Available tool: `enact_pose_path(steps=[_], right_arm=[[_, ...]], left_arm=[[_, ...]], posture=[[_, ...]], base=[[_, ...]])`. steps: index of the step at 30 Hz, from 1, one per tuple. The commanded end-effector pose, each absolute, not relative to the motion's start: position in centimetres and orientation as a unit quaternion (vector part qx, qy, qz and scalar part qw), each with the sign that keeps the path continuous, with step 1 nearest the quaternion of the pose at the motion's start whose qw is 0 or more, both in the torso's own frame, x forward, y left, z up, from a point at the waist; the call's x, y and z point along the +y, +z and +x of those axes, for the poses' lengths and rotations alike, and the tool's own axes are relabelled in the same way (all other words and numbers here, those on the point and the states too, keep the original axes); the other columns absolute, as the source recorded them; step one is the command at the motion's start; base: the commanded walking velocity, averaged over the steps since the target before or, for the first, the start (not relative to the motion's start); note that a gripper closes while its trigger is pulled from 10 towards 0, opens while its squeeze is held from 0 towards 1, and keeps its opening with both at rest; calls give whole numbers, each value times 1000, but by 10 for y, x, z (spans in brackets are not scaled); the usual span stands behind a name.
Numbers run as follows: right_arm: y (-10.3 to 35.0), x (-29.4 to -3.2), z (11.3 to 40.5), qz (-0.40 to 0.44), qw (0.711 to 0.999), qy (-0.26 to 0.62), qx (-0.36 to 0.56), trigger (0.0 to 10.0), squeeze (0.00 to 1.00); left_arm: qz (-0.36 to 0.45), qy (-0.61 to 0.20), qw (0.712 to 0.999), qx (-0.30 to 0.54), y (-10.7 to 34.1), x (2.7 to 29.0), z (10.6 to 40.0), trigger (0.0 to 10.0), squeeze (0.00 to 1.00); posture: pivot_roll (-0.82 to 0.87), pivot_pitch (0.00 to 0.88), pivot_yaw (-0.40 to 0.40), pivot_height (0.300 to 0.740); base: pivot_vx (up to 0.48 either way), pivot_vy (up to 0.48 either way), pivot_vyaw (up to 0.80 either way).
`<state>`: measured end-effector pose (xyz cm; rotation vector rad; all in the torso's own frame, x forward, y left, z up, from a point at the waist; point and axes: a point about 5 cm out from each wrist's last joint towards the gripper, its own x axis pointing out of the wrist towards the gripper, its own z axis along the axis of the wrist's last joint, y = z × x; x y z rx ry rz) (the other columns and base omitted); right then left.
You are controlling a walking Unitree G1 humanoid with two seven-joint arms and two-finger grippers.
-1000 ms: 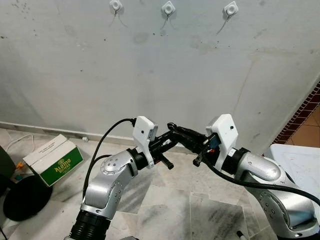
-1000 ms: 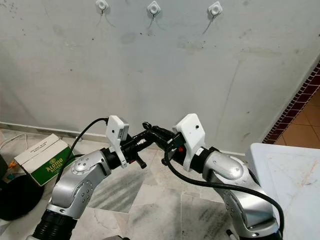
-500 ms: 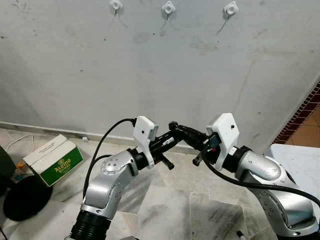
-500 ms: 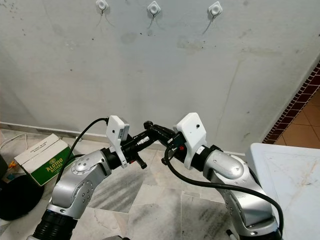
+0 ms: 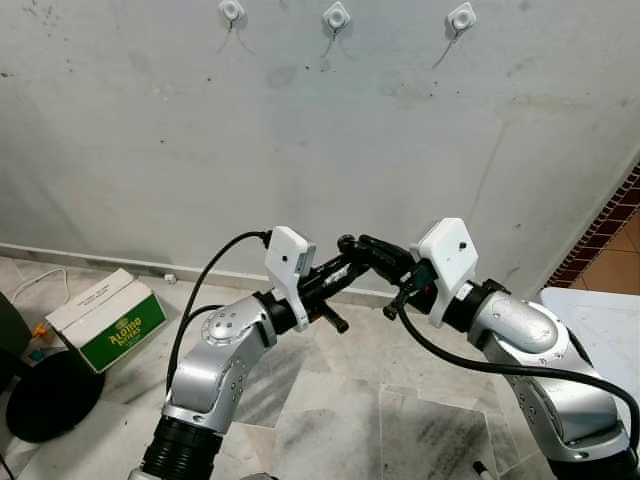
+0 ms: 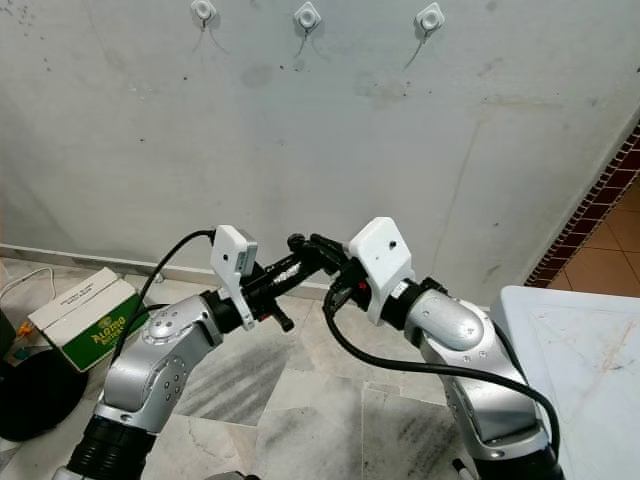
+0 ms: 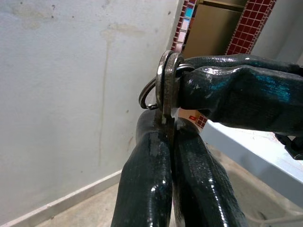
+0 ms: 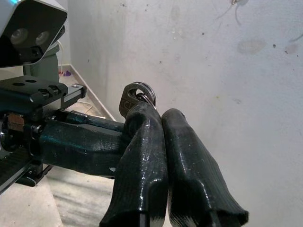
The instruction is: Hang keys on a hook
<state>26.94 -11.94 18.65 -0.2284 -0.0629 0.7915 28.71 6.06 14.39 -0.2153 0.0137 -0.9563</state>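
Left eye view showed both arms raised before the wall, the left end effector (image 5: 345,268) and right end effector (image 5: 352,243) meeting tip to tip, each closed on the keys (image 7: 165,90), with three white hooks (image 5: 337,16) well apart at twelve o'clock above them. This looked like a hand-to-hand transfer or regrasp; next, one end effector would need to let go so the other could lift the key ring (image 8: 137,93) to a hook. The wrist views revealed the metal ring pinched between both pairs of fingers, too small to make out from the head.
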Motion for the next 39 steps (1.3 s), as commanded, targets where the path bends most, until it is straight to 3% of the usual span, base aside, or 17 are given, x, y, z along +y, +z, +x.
enact_pose_path(steps=[1,19,28,39], right_arm=[[191,-124,273,-118,924,361,-43,0,0],[191,-125,273,-121,924,359,-46,0,0],[186,-126,275,-131,924,356,-44,0,0],[173,-126,277,-131,930,344,-25,0,0]], left_arm=[[-95,-461,882,16,140,60,286,10000,1000],[-89,-453,887,22,138,66,284,10000,1000],[-86,-420,903,29,134,87,272,10000,1000],[-112,-392,913,30,134,87,253,10000,1000]], posture=[[-42,40,62,740],[-38,40,65,740],[-24,38,64,740],[-13,40,72,740]], base=[[0,0,0],[0,0,0],[0,0,0],[0,0,0]])
